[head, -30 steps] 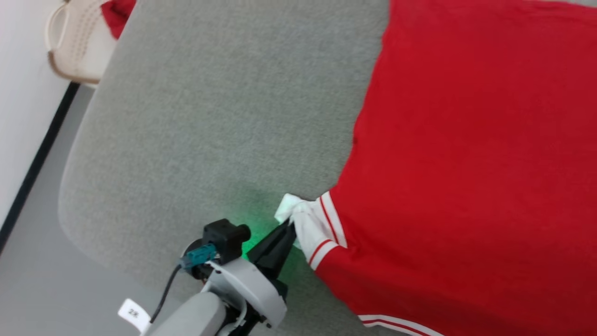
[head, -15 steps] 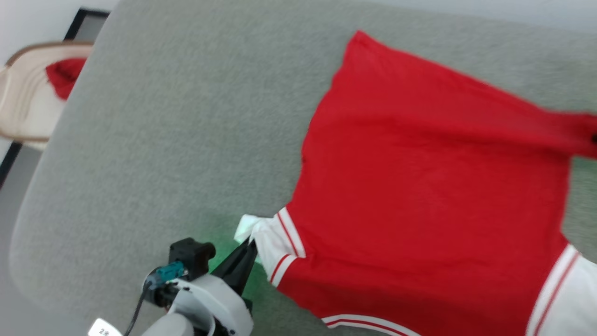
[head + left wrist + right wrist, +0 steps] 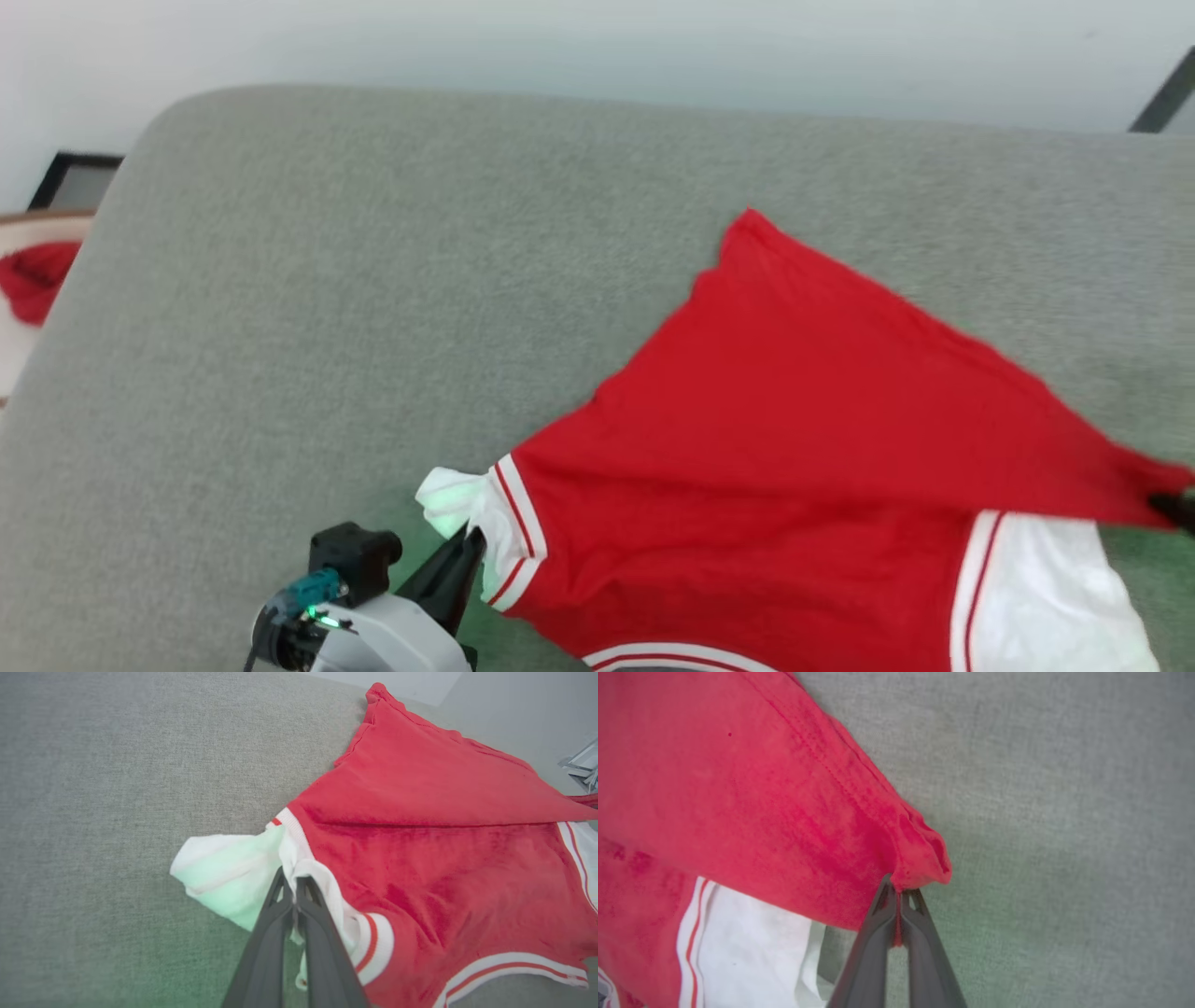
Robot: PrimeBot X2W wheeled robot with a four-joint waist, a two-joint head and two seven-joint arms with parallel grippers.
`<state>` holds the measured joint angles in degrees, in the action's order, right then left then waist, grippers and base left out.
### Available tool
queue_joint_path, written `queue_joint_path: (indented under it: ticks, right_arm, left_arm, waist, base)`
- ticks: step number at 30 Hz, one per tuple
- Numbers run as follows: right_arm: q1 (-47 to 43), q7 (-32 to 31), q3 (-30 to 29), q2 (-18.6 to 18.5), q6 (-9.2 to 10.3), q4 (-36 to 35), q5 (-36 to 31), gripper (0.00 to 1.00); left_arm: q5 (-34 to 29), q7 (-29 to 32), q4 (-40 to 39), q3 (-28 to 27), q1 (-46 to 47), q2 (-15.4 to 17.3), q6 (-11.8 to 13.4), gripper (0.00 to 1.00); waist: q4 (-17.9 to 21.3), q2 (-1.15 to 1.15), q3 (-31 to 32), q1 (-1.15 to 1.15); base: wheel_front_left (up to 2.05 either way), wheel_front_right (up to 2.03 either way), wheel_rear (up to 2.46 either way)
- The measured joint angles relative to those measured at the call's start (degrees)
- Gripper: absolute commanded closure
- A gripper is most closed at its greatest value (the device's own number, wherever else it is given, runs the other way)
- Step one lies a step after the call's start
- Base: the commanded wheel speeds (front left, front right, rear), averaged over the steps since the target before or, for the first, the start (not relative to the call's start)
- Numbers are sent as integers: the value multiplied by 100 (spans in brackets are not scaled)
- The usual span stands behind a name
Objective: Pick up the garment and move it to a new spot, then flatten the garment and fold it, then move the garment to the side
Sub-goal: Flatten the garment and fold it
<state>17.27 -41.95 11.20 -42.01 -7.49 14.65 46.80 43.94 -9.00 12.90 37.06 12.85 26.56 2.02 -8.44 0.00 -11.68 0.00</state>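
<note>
Lighting: bright, soft, even; you get only faint shadows. Colour cast: green glow on the bench (image 3: 280, 280) beside the left gripper (image 3: 474, 538) and on the white sleeve (image 3: 224, 872) of the garment (image 3: 420, 858). Sharpness: head view slightly smeared.

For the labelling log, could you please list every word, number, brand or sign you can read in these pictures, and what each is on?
None: no text can be read in these pictures.
The garment shows plain red cloth, white sleeves and striped trim, with no print or tag in sight.
The grey surface, the left gripper and the right gripper show no lettering.
</note>
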Motion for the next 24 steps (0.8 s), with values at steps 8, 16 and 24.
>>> queue_joint_path:
  ticks: [8,16,24]
  right_arm:
    - [-846,220,-533,482,0,-71,-261,100]
    - [-883,318,-664,660,0,52,-561,55]
    - [-873,240,-714,560,0,-274,-755,0]
  left_arm:
    - [58,85,-134,18,-109,68,51,100]
    - [98,100,-157,30,-114,102,45,100]
    - [113,100,-164,60,-121,99,52,100]
  waist:
    - [254,0,268,0]
    - [316,0,339,0]
    - [279,0,380,0]
  base:
    - [0,0,0]
    - [0,0,0]
    - [0,0,0]
